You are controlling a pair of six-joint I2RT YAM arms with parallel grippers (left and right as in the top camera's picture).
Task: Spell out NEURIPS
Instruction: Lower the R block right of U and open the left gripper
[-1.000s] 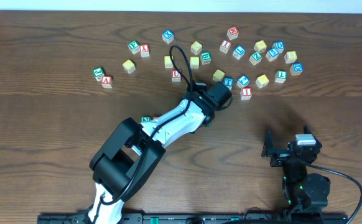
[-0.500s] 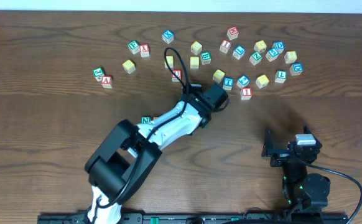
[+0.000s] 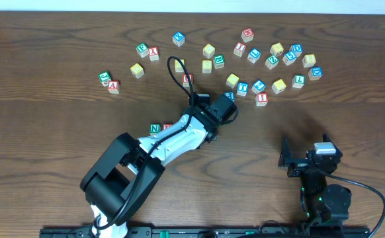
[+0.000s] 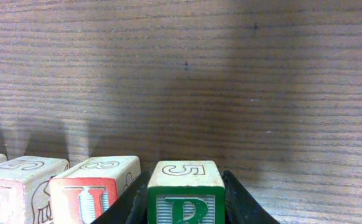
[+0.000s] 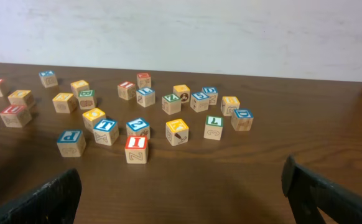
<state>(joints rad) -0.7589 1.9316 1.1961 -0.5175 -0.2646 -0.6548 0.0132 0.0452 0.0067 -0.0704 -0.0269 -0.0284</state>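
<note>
My left gripper [image 4: 185,208] is shut on a green R block [image 4: 185,193] that stands in line with a red U block [image 4: 94,190] just to its left. Another block [image 4: 19,183] follows further left. In the overhead view the left gripper [image 3: 202,125] sits at the right end of this row. The green N block [image 3: 155,128] and a red block [image 3: 168,126] show beside it; the arm hides U and R. My right gripper [image 3: 307,160] is open and empty at the front right. It also shows in the right wrist view [image 5: 181,193].
Several loose letter blocks lie scattered along the back of the table [image 3: 272,63], among them a red I block [image 5: 136,149] and a blue P block [image 5: 71,142]. Five more blocks [image 3: 108,81] sit at the back left. The left arm's cable [image 3: 179,76] loops over some blocks.
My left arm has swung left and toward the front with the R block. The red block beside N now shows. The right arm has not moved.
</note>
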